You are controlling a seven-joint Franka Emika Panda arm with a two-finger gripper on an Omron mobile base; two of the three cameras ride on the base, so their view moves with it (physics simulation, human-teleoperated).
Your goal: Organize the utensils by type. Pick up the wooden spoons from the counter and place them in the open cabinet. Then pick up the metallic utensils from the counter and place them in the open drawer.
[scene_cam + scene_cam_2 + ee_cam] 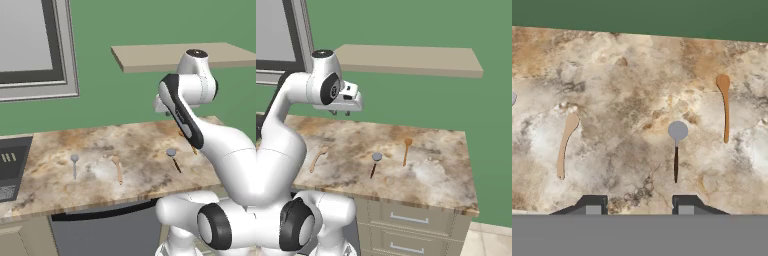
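My gripper (341,113) hangs open and empty above the back of the marbled counter (436,175). In the hand view its fingertips (592,205) stand apart with bare stone between them. A pale wooden spoon (566,142) lies to the left and an orange-brown wooden spoon (725,107) to the right. Between them lies the metallic utensil with a round grey head and black handle (676,150). The all-grey metal spoon (74,163) lies further left on the counter (50,190). The cabinet and the open drawer are out of view.
A bare tan wall shelf (406,59) juts from the green wall above the counter. A dark stove top (10,165) adjoins the counter's left end. Shut beige drawer fronts (411,220) with silver handles sit below the counter's right end.
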